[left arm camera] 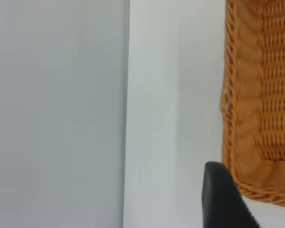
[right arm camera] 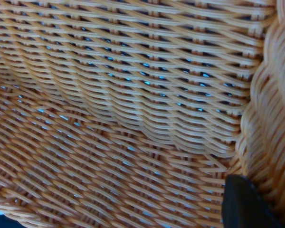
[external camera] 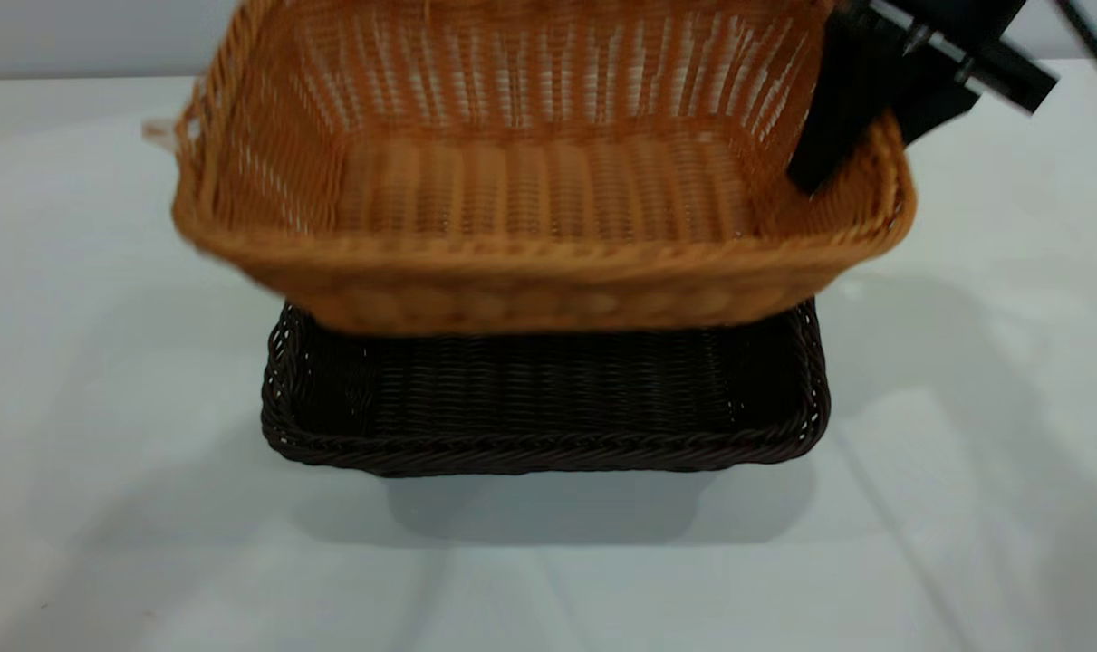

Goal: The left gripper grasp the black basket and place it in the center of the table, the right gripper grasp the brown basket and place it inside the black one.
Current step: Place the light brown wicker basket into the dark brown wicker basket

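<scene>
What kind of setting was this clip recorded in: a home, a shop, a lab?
Most likely a lab or test bench, not a home. A plain white table against a bare pale wall holds only a black basket; the right tool holds a brown basket above it.

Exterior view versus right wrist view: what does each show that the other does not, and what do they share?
Only the exterior view shows the black basket resting on the table, with the brown basket held tilted in the air above it, and the right claw clamped over its rim at the right end. Only the right wrist view shows the weave close up, light glinting through its gaps, with one dark finger against the braided rim. Both show the brown basket's inside and the right claw.
</scene>
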Available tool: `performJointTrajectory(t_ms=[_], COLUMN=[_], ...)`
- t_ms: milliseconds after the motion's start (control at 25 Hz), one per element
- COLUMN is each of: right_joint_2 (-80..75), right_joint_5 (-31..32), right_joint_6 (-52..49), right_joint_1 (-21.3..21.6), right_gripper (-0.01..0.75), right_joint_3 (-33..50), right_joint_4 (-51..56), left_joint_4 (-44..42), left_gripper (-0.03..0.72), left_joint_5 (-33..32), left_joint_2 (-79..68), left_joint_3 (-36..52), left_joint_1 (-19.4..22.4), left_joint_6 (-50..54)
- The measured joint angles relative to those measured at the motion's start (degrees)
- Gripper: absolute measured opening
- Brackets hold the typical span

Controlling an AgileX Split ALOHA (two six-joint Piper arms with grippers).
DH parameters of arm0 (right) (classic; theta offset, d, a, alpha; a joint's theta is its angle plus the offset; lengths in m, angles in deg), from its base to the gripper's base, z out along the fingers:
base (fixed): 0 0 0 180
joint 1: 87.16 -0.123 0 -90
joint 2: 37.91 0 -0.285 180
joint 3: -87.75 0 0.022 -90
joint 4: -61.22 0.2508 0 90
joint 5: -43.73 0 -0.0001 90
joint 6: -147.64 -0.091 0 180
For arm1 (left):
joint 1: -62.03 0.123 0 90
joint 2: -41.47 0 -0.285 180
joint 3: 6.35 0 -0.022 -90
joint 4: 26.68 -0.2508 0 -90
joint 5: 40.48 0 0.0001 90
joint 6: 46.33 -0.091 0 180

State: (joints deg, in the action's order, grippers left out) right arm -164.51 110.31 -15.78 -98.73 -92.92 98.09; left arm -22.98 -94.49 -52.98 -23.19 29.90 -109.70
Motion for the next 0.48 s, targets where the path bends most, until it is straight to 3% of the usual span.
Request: performJointTrajectory(t_ms=[280,480], right_joint_2=[-4.56,-7.19], right_joint_5=[-1.01,-5.37], right_joint_6=[-1.46,-2.06], right_joint_1=[-1.54,-1.59], right_gripper=[0.068,0.069], right_joint_3=[0.0,0.0], right_joint_4=[-0.03,0.17], left_joint_4=[-1.16,-1.62], left_gripper=[0.304,0.303], left_joint_5=[-0.63,-0.68], left_joint_2=[0.0,0.0], left_joint_3=[0.32,0.32], left_joint_1=[0.0,0.0], left_joint_6=[0.0,0.0])
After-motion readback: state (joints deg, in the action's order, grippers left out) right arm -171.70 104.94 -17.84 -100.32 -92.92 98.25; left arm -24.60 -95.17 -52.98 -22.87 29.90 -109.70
